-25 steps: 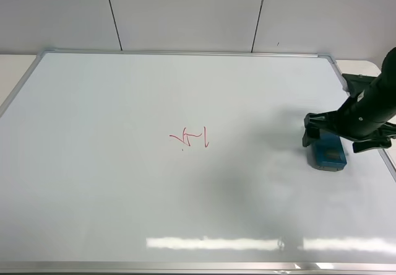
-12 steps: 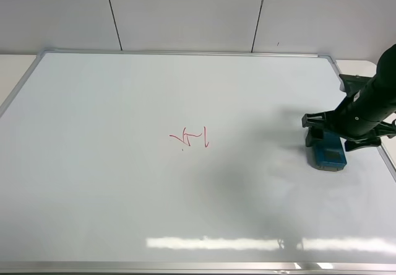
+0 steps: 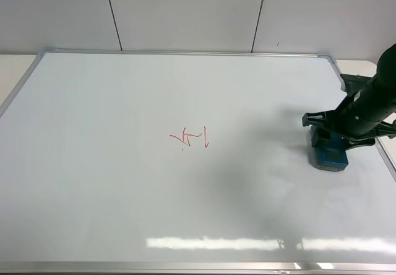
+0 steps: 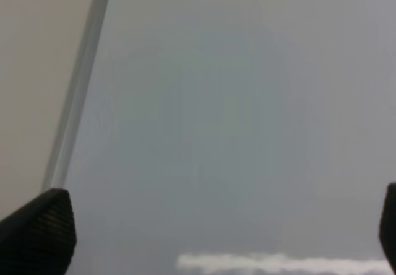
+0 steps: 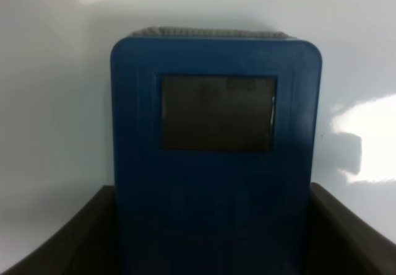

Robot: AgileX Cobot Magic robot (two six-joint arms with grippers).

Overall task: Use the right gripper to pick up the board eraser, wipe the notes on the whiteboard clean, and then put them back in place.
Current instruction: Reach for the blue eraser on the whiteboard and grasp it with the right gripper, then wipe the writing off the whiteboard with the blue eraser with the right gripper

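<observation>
The teal-blue board eraser (image 3: 330,155) lies flat on the whiteboard (image 3: 124,213) near its right edge. My right gripper (image 3: 328,139) is down over the eraser's far end with a finger against each long side, shut on it. In the right wrist view the eraser (image 5: 215,163) fills the frame, with one grey patch showing, and the dark fingers (image 5: 74,238) press its sides around the gripper's middle (image 5: 213,244). The red notes (image 3: 190,138) sit at the board's centre, well to the left of the eraser. My left gripper (image 4: 226,238) is open and empty over bare board.
The board's silver frame (image 3: 185,53) runs along the back, and its right edge (image 3: 387,160) passes just beside the eraser. In the left wrist view the frame (image 4: 77,89) crosses diagonally beside beige table.
My right gripper has stayed at the same height over the eraser and its fingers have closed onto its sides. The eraser has shifted slightly to the right. The notes are unchanged.
</observation>
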